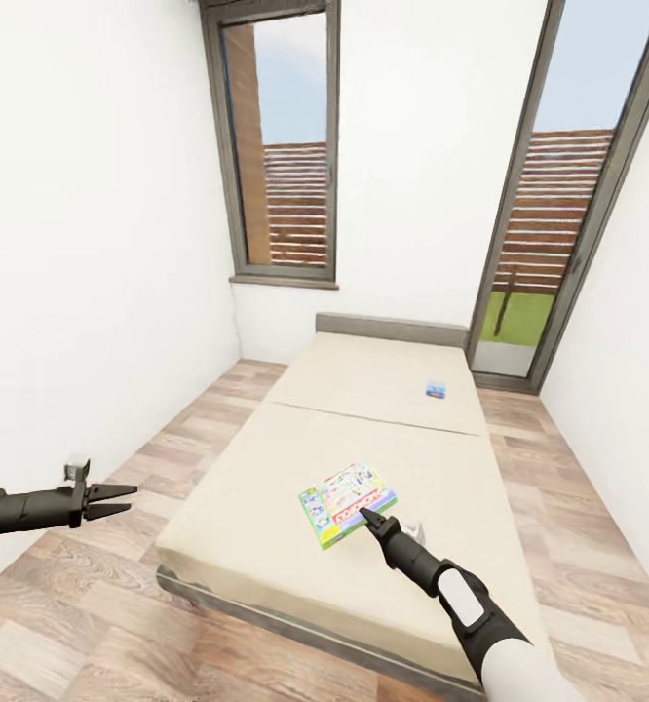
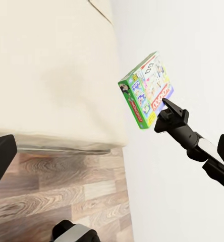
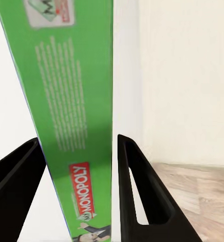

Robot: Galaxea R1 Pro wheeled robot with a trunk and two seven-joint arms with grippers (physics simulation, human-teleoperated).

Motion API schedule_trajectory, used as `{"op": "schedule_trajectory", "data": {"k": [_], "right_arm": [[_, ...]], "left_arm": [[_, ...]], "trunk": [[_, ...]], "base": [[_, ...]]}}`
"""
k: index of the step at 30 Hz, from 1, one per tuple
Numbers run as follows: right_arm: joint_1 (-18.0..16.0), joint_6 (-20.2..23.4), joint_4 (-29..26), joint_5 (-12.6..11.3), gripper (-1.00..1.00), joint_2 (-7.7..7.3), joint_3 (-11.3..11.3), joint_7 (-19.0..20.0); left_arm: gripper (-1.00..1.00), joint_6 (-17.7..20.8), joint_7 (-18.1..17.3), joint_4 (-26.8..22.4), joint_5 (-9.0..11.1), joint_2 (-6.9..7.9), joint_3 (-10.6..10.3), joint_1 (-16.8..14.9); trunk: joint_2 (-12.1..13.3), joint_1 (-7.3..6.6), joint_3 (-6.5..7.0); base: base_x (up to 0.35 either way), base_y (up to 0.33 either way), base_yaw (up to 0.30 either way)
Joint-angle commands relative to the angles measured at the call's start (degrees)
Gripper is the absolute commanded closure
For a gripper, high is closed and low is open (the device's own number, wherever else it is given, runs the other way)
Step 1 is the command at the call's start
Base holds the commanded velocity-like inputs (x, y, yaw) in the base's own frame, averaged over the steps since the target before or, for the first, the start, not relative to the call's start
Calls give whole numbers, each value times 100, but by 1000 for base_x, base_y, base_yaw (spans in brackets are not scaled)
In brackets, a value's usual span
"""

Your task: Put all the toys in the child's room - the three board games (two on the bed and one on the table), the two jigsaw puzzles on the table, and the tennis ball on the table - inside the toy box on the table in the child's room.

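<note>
Item: green game box, printed card, held up in the air above the bed by my right claw. My right claw reaches over the bed and meets the box at its near edge. From the right wrist camera the box's green side panel stands between my two fingers, a sliver of gap showing on one side; they are pinching it, not only straddling it.

Handling, as I judge it: light, stiff, hollow cardboard with a glossy skin, so likely to slip or pivot if held by a corner. Best hold is across the thin dimension, fingers well in from the edge, with moderate squeeze so the lid does not buckle.

Item: small blue game box, on the bed, well apart from the green one, toward the headboard.

My left claw hangs beside the bed over the wood floor, fingers spread, carrying nothing.
</note>
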Motion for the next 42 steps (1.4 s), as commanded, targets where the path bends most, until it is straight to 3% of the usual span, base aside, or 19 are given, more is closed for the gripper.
{"op": "schedule_trajectory", "data": {"k": [1, 10, 42], "right_arm": [[-4, 35, 0, -27, 100, 5, -30, 6], [-4, 11, 1, -27, 100, 16, -30, 5], [-4, -200, 18, -18, 100, 47, -24, 5]], "left_arm": [[-100, 61, -34, 1, -53, -2, 29, -4], [-100, 60, -27, -3, -54, -85, 35, -4], [-100, 60, -8, -4, -54, -124, 34, -4]], "trunk": [[37, -22, 17], [398, -220, 230], [1682, -923, 1009]], "base": [[0, 0, 231], [0, 0, 231], [0, 0, 227]]}}
